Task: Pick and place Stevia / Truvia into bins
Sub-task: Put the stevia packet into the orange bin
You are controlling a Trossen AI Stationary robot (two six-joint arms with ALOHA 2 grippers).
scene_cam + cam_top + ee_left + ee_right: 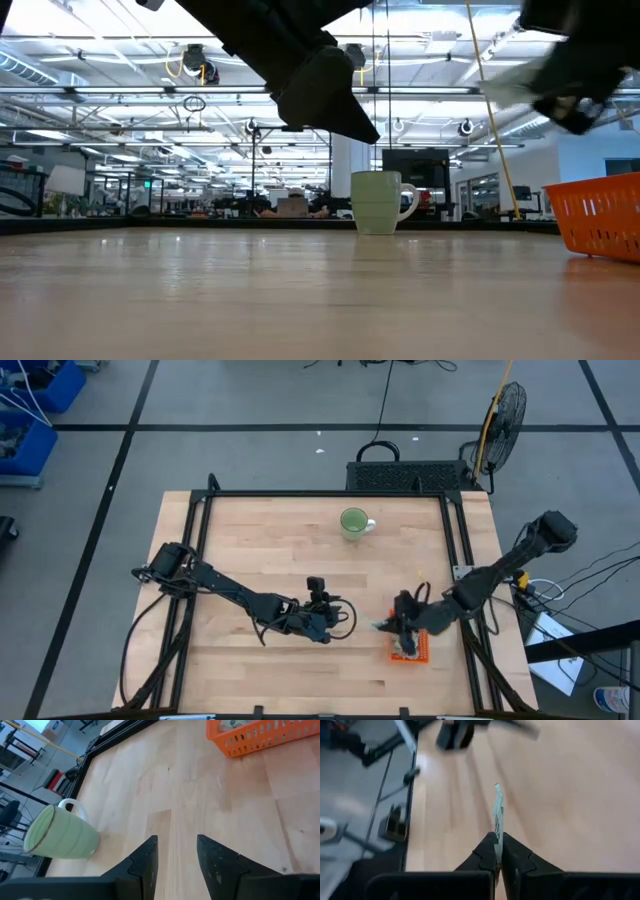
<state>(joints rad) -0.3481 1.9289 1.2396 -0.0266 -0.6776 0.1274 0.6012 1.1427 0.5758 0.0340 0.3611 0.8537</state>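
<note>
Right gripper clamped on one Stevia sachet: the fingers pinch its lower edge and the thin packet stands out edge-on beyond the tips, pale with a green tint. From above, the right gripper sits just at the near-left side of the orange tray, over the front right part of the wooden table; the sachet shows there as a small pale sliver at the fingertips, on the side away from the tray. Whether the packet is over the tray or just off its edge cannot be told from the overhead view. In the low view the right gripper hangs above the orange tray, clear of its rim, with a blurred pale strip at its tip. The tray already holds some pale packets, visible through its slotted wall in the left wrist view; their number cannot be told. Left gripper sits near mid-table, left of the tray and well apart from it, raised off the wood in the low view. Its fingers stand apart with bare table showing between them, nothing held. Green mug stands upright toward the far edge of the table, handle to the right, well away from both grippers.
</note>
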